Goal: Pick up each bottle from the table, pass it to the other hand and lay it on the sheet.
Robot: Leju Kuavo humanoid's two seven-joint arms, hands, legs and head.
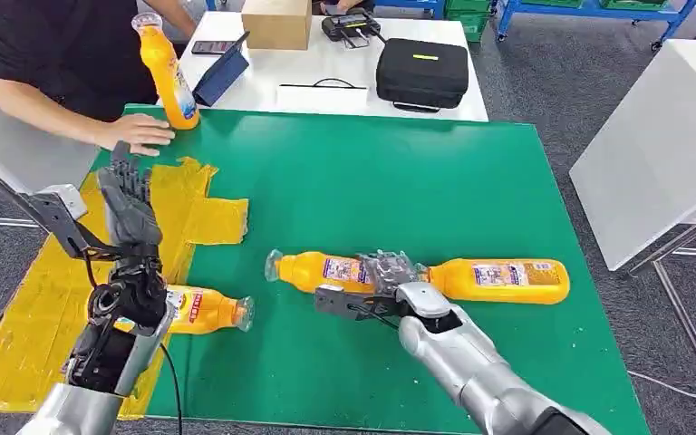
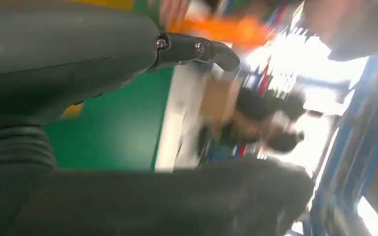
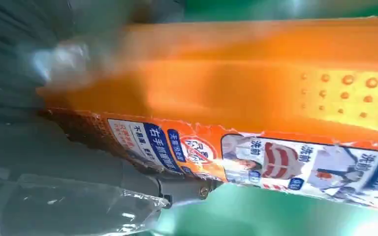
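Right hand (image 1: pixel 382 275) wraps the lying orange bottle (image 1: pixel 326 270) mid-green counter (image 1: pixel 399 181), left hand (image 1: pixel 127 195) spread empty above the yellow sheet (image 1: pixel 36 299); bottle looks full, heavy, stiff, slick plastic, best gripped at the labelled waist.

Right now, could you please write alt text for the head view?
The right hand grips a lying orange bottle on the green mat; another bottle lies mostly on the yellow sheet, and a person stands a third bottle upright.
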